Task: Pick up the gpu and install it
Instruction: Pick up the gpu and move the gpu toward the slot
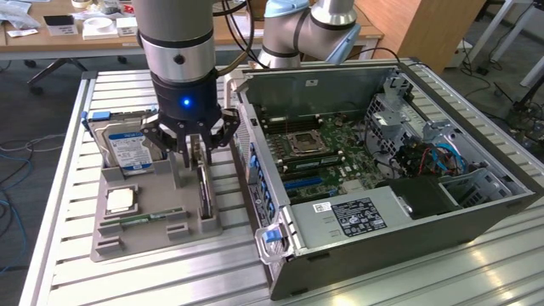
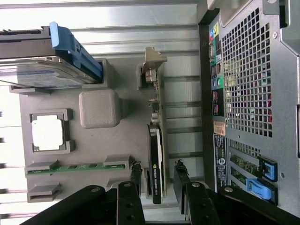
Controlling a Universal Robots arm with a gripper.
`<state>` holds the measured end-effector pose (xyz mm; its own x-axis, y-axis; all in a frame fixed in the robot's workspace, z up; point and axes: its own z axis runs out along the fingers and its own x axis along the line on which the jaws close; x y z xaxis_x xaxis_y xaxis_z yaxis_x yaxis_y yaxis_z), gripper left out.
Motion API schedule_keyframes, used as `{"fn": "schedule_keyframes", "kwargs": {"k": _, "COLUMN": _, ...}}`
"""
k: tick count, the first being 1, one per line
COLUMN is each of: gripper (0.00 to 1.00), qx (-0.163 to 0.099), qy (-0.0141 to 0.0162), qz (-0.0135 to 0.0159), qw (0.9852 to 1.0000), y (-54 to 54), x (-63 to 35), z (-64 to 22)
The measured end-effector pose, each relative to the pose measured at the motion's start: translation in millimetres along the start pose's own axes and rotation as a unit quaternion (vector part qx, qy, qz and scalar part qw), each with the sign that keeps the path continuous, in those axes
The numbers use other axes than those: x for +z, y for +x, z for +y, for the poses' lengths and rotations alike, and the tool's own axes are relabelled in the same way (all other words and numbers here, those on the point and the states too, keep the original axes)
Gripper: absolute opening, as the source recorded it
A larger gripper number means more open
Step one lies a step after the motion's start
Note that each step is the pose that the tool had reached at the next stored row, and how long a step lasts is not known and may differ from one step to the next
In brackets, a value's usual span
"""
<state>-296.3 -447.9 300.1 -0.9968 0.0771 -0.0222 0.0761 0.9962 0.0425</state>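
Exterior view: a raised camera off the arm looks obliquely down on the worktop (image 1: 476,274), taking in the open computer case (image 1: 383,153) at the exterior view's right and the grey parts tray (image 1: 136,236) at its left. Wrist view: mounted behind the tool (image 2: 158,169), the camera looks down at close range. Both views share the tray and the case's rear panel (image 2: 243,84).

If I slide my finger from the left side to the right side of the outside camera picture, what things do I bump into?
hard drive → gpu standing on edge → open computer case
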Motion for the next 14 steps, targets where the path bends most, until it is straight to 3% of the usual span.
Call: {"fn": "schedule_keyframes", "kwargs": {"k": 14, "gripper": 0.42, "qx": 0.0, "qy": 0.0001, "qz": 0.0001, "qw": 1.0, "y": 0.3, "x": 12.5, "z": -0.6}}
